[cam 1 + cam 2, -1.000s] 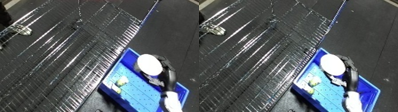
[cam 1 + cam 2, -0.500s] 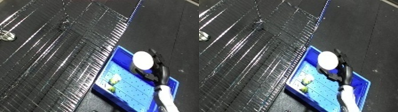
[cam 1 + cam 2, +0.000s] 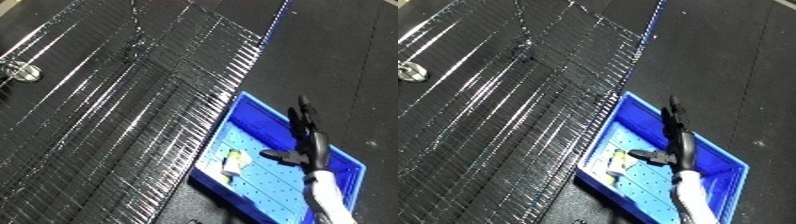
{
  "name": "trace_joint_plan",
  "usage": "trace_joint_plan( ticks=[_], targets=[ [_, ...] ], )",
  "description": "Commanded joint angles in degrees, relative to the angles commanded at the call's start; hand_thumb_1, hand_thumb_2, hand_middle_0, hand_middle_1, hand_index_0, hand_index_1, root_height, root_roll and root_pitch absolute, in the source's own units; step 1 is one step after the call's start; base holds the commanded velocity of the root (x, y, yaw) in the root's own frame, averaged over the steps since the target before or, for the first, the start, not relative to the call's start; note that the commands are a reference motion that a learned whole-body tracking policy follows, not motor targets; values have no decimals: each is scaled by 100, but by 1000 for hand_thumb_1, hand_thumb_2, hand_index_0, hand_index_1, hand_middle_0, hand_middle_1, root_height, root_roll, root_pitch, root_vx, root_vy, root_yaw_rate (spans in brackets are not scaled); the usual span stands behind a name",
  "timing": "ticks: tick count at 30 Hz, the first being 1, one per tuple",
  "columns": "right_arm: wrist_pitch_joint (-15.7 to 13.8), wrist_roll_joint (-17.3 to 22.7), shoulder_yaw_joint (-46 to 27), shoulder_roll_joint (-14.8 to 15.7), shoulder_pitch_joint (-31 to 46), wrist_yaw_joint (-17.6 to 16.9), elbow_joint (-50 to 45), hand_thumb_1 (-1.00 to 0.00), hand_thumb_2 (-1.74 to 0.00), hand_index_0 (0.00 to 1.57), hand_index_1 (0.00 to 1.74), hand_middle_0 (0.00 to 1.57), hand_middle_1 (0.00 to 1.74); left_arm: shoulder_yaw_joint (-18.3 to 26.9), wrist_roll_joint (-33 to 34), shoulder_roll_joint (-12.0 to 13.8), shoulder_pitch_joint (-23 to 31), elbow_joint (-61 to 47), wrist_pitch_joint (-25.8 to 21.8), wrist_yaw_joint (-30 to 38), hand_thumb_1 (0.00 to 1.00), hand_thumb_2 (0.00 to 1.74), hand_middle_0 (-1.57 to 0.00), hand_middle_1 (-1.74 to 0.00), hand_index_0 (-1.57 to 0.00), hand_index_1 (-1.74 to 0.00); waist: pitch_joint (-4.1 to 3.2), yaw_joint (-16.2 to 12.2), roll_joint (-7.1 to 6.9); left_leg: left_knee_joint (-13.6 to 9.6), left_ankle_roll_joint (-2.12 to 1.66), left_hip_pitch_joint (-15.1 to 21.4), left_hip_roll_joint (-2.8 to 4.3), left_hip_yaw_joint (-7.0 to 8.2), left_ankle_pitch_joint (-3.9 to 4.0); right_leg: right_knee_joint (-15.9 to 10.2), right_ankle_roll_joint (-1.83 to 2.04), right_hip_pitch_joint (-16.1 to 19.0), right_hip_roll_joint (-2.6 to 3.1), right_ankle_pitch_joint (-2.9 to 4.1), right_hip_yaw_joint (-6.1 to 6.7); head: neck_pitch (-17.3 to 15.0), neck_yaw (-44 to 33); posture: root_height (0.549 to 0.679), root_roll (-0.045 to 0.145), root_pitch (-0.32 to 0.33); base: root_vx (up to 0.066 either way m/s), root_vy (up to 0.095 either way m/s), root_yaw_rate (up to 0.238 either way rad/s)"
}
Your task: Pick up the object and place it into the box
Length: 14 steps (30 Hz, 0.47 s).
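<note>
A blue bin (image 3: 251, 111) stands at the lower right on the dark surface. My right hand (image 3: 313, 145) is over the bin's right half, open, fingers straight and pointing away, thumb stuck out to the left. Nothing shows in this hand. A small pale yellow and white object (image 3: 233, 162) lies on the bin's floor near the left wall, just left of the thumb. In the right eye view the hand (image 3: 682, 142) and that object (image 3: 616, 162) stand the same way. The left hand shows in no view.
A shiny wire mesh covers the left and middle, its edge running close along the bin's left wall. A light-coloured shoe shows at the far left. Plain dark surface (image 3: 346, 65) lies beyond the bin.
The white round object that my right hand held over the bin is no longer in sight. The fingers have straightened. The camera has shifted, moving the whole scene.
</note>
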Motion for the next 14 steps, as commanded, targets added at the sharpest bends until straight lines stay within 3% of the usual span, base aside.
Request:
trace_joint_plan(
  ticks=[7, 10, 12, 14],
  targets=[
    [304, -702, 546, 116, -22, 501, -541, 0, 0, 0, 0, 0, 0, 18, 26, 10, 63, -111, 74, 34, 1000, 1740, -1570, -1740, -1570, -1740, -17, 236, -195, -195, 38, -15, -63, -166, 9, -44, 7, 90, -21, 24, -106, -276, -516, 670, 82, -46, 25, -38, 156],
    [388, -721, 684, 127, -142, 620, -679, 0, 0, 0, 0, 0, 0, 5, 49, 35, 79, -131, 88, 53, 1000, 1740, -1570, -1740, -1570, -1740, -21, 360, -263, -390, 35, 1, -69, -243, 84, -168, 24, 139, -26, 72, -168, -297, -800, 671, 77, -41, 8, -43, 132],
    [460, -731, 805, 137, -315, 691, -808, 0, 0, 0, 0, 0, 0, -6, 45, 64, 52, -173, 97, 103, 1000, 1740, -1570, -1740, -1570, -1740, -3, 490, -314, -550, 23, -14, -60, -324, 180, -294, 34, 171, -33, 120, -225, -273, -1038, 672, 74, -34, -18, -30, 130],
    [485, -741, 849, 144, -382, 704, -847, 0, 0, 0, 0, 0, 0, -9, 46, 70, 36, -186, 102, 121, 1000, 1740, -1570, -1740, -1570, -1740, 6, 534, -333, -582, 18, -28, -57, -353, 207, -328, 33, 179, -35, 134, -244, -264, -1147, 672, 73, -32, -27, -27, 123]
  ],
)
